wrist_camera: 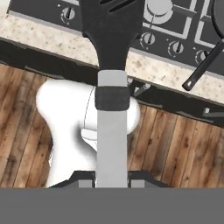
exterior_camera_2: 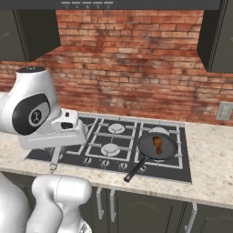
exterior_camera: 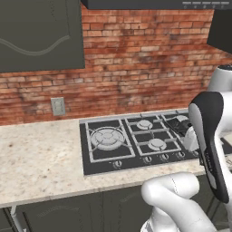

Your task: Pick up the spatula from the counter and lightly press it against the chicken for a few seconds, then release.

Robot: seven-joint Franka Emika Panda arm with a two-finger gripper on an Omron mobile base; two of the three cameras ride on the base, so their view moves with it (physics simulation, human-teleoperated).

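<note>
A robot arm holds a spatula (wrist_camera: 112, 87) in its claw (wrist_camera: 112, 177), lifted off the counter (wrist_camera: 52, 41) and pointing toward the front edge of the stove (exterior_camera_2: 175, 168). The claw is closed on the lower part of the grey handle, one finger tip on each side. The spatula looks light and stiff, with a straight handle, a dark band and a broad black slotted blade that may flex slightly. The smooth handle could twist under pressure. The chicken (exterior_camera_2: 158, 144) lies in a pan (exterior_camera_2: 170, 151) on the stove, well apart to the right.
</note>
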